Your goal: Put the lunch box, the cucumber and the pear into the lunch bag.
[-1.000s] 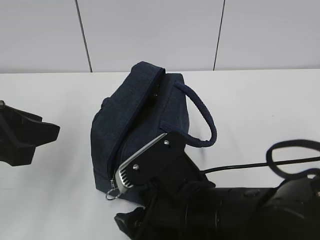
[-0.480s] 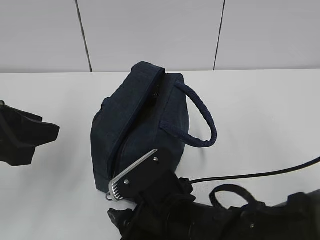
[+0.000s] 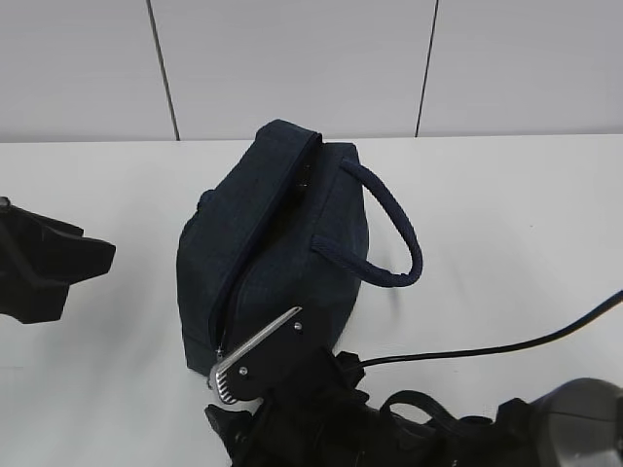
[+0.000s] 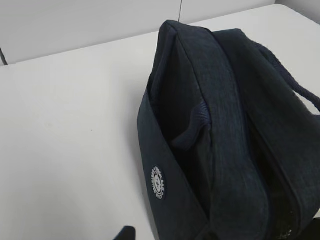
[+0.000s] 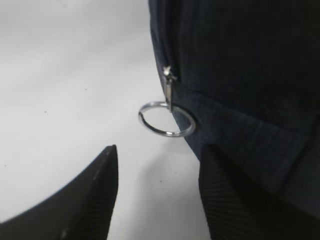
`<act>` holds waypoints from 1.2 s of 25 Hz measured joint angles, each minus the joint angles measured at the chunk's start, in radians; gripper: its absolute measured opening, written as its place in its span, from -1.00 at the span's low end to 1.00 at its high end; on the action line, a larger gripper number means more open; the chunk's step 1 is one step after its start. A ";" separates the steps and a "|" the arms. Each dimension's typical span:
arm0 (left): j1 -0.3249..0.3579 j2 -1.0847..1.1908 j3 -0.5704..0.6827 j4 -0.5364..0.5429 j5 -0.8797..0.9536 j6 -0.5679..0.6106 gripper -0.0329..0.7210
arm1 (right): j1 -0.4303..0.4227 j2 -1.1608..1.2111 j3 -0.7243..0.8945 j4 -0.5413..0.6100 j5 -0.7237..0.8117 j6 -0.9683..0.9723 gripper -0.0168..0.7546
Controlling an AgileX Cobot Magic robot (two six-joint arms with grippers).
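Your right gripper [image 5: 157, 187] sits w/ jaws apart, nothing held; the ring pull [image 5: 166, 119] hangs just above the gap, untouched. Lunch bag [image 3: 277, 253] stands mid-table, right behind it. Left gripper [image 3: 54, 268]: off to the side, can't tell its state.

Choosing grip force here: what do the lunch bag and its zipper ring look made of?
The lunch bag looks like matte navy woven fabric, with visible weave and soft folds. The zipper ring looks like polished metal: thin, silvery, with bright glints.
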 joint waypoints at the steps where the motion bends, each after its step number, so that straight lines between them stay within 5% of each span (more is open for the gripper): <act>1: 0.000 0.000 0.000 0.000 0.000 0.000 -0.25 | 0.000 0.000 0.000 -0.005 -0.006 0.000 0.11; 21: 0.000 0.000 0.000 0.000 0.000 0.002 -0.28 | 0.000 0.038 -0.069 -0.004 0.037 0.004 0.10; 26: 0.000 0.000 0.000 -0.002 0.000 0.002 -0.28 | 0.000 0.038 -0.070 0.011 0.037 -0.008 -0.11; 30: 0.000 0.000 0.000 -0.002 0.000 0.002 -0.28 | 0.000 0.038 -0.070 0.013 0.037 -0.013 -0.49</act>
